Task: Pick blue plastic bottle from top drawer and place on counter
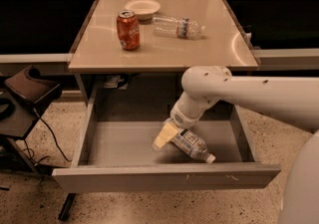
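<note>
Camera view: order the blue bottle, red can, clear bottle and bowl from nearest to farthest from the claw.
The claw is down in the drawer.
1. The blue bottle, lying in the drawer beside the claw.
2. The red can, left on the counter, and the clear bottle, mid-counter: too close to call.
3. The bowl, at the back, behind the can.

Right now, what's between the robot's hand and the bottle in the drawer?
Nothing: in the camera view the gripper is down in the top drawer, right at the blue plastic bottle.
</note>
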Motion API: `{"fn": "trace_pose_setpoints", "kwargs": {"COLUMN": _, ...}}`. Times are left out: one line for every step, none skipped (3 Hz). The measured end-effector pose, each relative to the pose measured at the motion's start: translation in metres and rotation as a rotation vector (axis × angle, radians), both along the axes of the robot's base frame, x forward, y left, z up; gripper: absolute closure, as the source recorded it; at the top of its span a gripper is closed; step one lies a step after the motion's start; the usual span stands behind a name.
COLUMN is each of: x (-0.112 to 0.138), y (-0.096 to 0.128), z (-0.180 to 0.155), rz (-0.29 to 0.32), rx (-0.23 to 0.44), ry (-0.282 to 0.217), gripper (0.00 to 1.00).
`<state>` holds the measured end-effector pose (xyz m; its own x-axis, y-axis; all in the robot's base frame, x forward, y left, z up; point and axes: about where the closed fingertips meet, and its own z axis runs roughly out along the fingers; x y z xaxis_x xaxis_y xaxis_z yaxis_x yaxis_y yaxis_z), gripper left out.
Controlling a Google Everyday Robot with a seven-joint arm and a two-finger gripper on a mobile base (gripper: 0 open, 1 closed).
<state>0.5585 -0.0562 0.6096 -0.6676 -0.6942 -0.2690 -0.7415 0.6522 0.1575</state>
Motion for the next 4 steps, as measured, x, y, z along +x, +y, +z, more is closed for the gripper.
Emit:
{"fn": "trace_pose_setpoints", "kwargs": {"x": 0.0000, "y": 0.0000, "z": 0.0000, "rz": 0.000, "rx": 0.000, "ry": 0.000, "gripper": 0.00}}
{"fn": "trace_pose_setpoints", "kwargs": {"x": -0.0019, "y": 0.0050, "z": -0.0054, "rz": 0.052, "rx": 0.041, "ry": 0.030, "gripper": 0.00}}
{"fn": "trace_pose_setpoints", "kwargs": {"x": -0.0019, "y": 0.0052, "z": -0.0057, "rz": 0.054, "rx": 0.042, "ry": 0.031, "gripper": 0.00}}
{"fn": "trace_pose_setpoints", "kwargs": {"x": -0.0020, "y": 0.0053, "z": -0.0057, "rz": 0.054, "rx": 0.042, "ry": 0.031, "gripper": 0.18}}
